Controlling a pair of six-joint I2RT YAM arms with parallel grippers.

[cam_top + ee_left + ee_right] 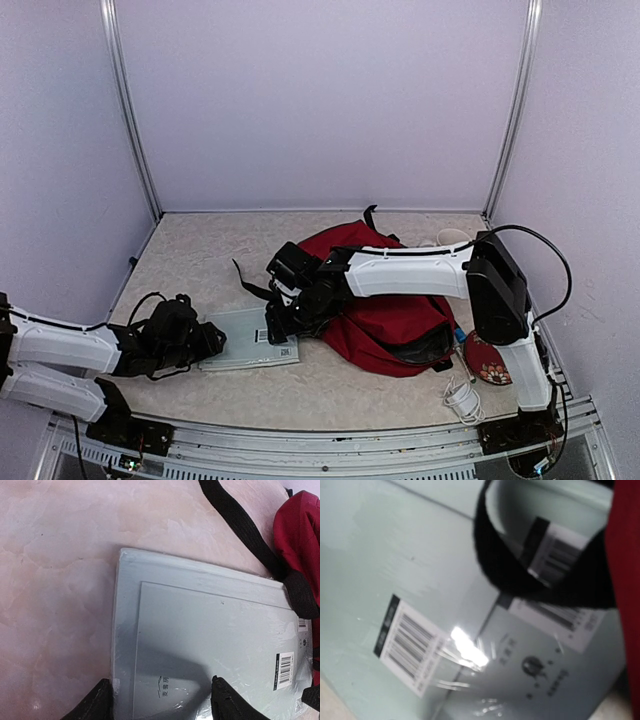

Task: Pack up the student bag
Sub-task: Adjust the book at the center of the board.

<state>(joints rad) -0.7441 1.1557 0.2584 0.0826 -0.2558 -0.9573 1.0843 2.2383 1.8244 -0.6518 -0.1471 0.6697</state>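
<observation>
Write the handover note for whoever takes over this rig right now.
Left pincer: open, jaws straddling one edge of the pale grey-green, plastic-wrapped flat book, not closed on it.
Right pincer: at the book's barcode end, beside the bag; it is partly open.
Dark-red fabric backpack: lying on the beige table, right of the book; a black strap crosses the book's end.
Done: nothing seen packed; the book lies outside the backpack.
Left: grip the book and get it into the backpack.
</observation>
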